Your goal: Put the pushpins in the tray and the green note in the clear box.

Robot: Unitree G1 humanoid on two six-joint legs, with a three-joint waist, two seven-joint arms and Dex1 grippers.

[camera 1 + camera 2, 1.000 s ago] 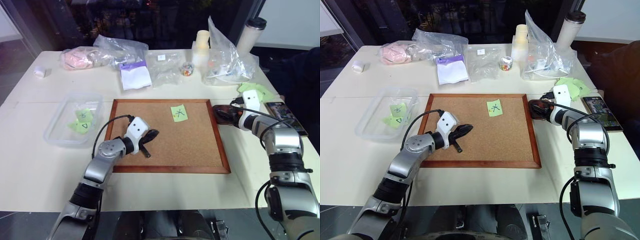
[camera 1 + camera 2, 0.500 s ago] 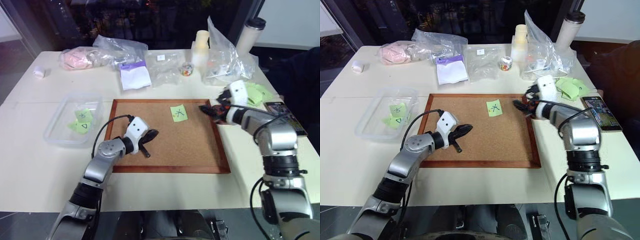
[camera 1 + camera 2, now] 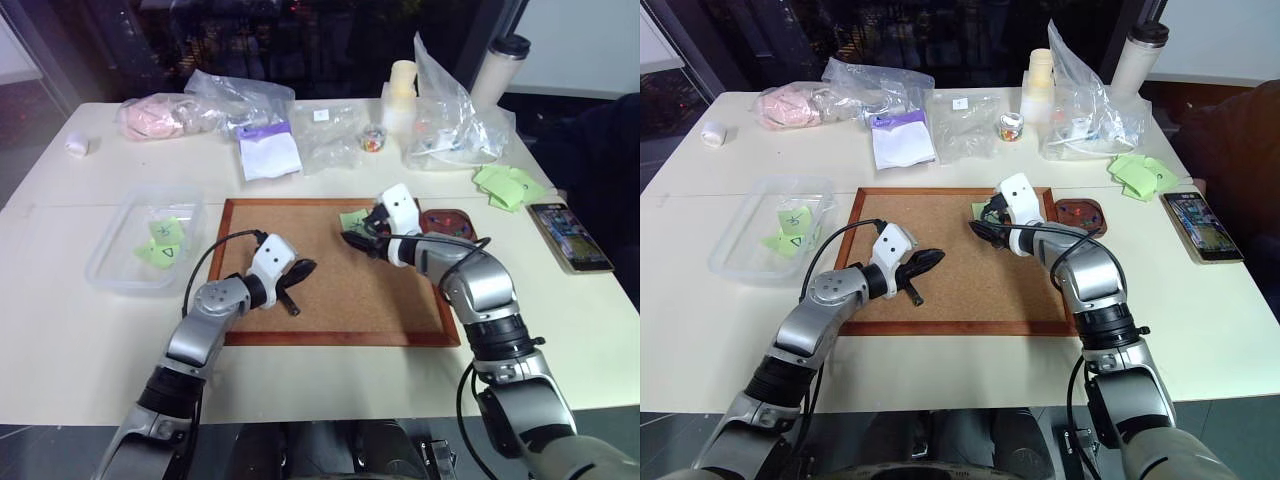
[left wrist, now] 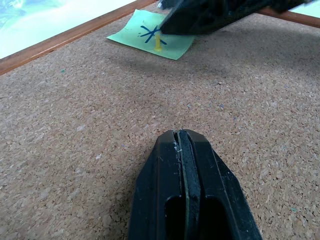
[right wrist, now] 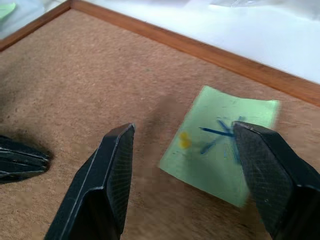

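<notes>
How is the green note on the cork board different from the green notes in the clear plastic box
The square light-green note with the blue star scribble lies flat on the cork board, held by a yellow pushpin; the green notes in the clear box lie loose and overlapping. One boxed note bears a triangle outline, not a star. The open right gripper hovers over the star note; nothing is near the boxed ones. All are small, light-green paper squares.

Cork board [image 3: 330,290]: grainy rough matt cork, smooth reddish wood frame. Green note [image 5: 220,150]: thin matt paper, blue ink scribble, yellow pushpin [image 5: 184,139] through it. Tray [image 3: 447,221]: glossy dark reddish-brown. Clear box [image 3: 130,255]: transparent smooth plastic. Bags [image 3: 455,120]: crinkled shiny clear plastic. Table [image 3: 90,340]: smooth matt off-white. Left tool [image 4: 187,200], right tool [image 5: 185,175]: black matt plastic, ribbed pads.
</notes>
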